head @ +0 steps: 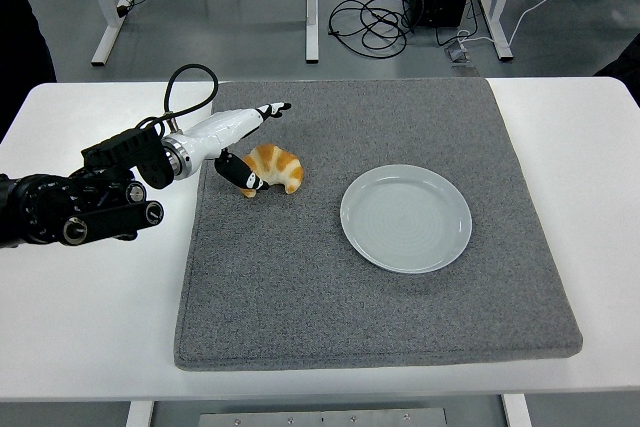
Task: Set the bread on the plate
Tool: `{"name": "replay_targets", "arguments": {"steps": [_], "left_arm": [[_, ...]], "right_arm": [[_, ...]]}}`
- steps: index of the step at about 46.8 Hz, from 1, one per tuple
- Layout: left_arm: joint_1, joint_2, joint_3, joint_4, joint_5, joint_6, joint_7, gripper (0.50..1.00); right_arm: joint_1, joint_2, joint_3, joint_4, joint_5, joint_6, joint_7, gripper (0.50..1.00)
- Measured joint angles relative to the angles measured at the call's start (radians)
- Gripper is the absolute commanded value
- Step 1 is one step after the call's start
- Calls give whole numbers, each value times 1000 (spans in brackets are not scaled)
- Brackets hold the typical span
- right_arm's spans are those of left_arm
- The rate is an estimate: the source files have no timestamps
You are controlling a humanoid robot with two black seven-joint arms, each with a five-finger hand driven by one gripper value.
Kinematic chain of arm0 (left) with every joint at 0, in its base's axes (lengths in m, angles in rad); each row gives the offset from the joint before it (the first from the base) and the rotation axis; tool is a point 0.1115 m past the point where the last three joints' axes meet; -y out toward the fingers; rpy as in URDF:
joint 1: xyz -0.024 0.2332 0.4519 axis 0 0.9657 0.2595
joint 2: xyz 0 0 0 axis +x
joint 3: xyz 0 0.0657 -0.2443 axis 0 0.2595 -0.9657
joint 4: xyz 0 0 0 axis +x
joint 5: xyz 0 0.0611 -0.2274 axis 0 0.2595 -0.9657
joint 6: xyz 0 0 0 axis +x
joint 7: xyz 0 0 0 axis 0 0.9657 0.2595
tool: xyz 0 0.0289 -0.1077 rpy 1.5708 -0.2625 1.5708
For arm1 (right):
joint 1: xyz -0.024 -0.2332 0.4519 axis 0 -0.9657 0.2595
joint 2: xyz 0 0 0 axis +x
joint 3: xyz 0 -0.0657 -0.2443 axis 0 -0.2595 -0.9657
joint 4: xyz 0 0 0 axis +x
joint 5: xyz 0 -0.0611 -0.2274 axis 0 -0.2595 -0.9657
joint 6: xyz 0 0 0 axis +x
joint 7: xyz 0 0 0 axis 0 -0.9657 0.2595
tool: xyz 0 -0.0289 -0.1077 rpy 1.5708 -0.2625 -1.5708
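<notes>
A golden croissant (275,168) lies on the grey mat (370,297), left of a pale round plate (405,218) that holds nothing. My left hand (240,142) comes in from the left and sits just left of the croissant. Its white fingers (262,111) stretch out flat past the bread's far side, and the black-tipped thumb (243,175) rests against the bread's near left end. The hand is spread and grips nothing. The right arm does not show.
The white table (90,317) extends around the mat on all sides but the far one. A black cable loop (185,87) arches above my left wrist. Table legs and cables stand on the floor behind the table. A person's dark clothing shows at the top left edge.
</notes>
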State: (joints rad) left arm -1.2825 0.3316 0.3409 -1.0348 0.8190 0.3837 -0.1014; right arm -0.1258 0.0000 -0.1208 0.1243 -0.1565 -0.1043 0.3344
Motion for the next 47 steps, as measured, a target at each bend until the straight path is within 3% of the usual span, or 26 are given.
{"name": "replay_targets", "arguments": {"steps": [16, 27, 47], "left_arm": [[50, -58, -1, 73, 35, 66, -6, 980], [58, -84, -2, 108, 37, 71, -44, 980], [87, -91, -9, 139, 40, 75, -46, 972]], "right_arm": [[0, 0, 0, 0, 0, 0, 0, 1000], [0, 0, 0, 0, 0, 0, 0, 1000], [0, 0, 0, 0, 0, 0, 0, 1000]]}}
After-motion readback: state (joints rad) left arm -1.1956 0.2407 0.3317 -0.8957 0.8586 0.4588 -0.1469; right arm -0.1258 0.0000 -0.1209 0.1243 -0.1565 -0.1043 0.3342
